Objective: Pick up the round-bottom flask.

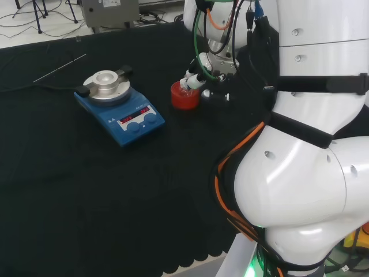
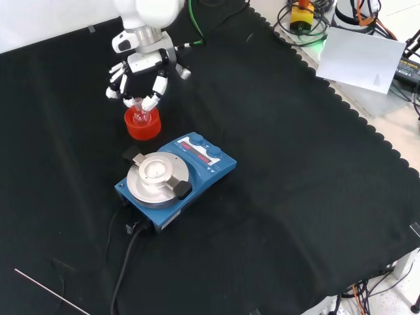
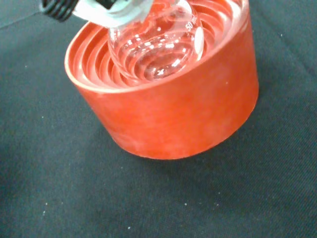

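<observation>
Clear round-bottom flask [image 3: 158,47] in red stand [image 3: 168,114]

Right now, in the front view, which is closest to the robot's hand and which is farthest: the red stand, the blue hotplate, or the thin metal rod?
1. Red stand: directly under the hand.
2. Blue hotplate: lower, mid-cloth.
3. Thin metal rod: bottom left corner.
</observation>
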`<act>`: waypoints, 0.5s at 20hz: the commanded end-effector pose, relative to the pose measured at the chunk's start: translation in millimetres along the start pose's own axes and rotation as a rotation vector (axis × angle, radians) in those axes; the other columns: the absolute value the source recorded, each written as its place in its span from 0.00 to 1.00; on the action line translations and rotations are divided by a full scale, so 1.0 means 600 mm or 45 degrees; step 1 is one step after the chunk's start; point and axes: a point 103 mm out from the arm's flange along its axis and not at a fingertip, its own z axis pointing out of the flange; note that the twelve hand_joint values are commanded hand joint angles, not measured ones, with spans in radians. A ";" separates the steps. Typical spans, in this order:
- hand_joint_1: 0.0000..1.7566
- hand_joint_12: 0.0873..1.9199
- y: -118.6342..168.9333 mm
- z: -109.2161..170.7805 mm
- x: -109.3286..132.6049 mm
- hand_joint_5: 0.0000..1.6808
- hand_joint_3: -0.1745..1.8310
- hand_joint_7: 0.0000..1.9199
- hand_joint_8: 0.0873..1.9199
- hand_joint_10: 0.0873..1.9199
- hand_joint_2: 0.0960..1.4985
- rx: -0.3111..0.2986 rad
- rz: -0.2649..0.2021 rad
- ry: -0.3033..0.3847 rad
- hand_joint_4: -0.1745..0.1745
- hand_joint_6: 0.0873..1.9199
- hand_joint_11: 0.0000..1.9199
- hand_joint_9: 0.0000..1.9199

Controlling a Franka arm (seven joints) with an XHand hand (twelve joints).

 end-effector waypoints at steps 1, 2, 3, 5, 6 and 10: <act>0.62 0.67 -0.002 -0.022 0.010 0.68 0.49 0.22 0.25 0.25 0.39 -0.049 -0.025 -0.023 1.00 0.48 0.12 0.32; 0.63 0.67 -0.003 -0.029 0.013 0.68 0.50 0.23 0.25 0.25 0.38 -0.055 -0.031 -0.024 1.00 0.48 0.12 0.32; 0.63 0.67 -0.003 -0.036 0.016 0.68 0.50 0.23 0.25 0.25 0.38 -0.064 -0.036 -0.022 1.00 0.48 0.13 0.33; 0.63 0.67 -0.005 -0.052 0.024 0.68 0.51 0.23 0.25 0.25 0.38 -0.076 -0.050 -0.023 0.99 0.49 0.13 0.33; 0.63 0.67 -0.006 -0.060 0.028 0.68 0.51 0.23 0.25 0.25 0.37 -0.078 -0.057 -0.024 0.99 0.49 0.13 0.33; 0.63 0.67 -0.013 -0.095 0.049 0.68 0.51 0.23 0.25 0.25 0.37 -0.062 -0.080 -0.052 0.98 0.49 0.14 0.33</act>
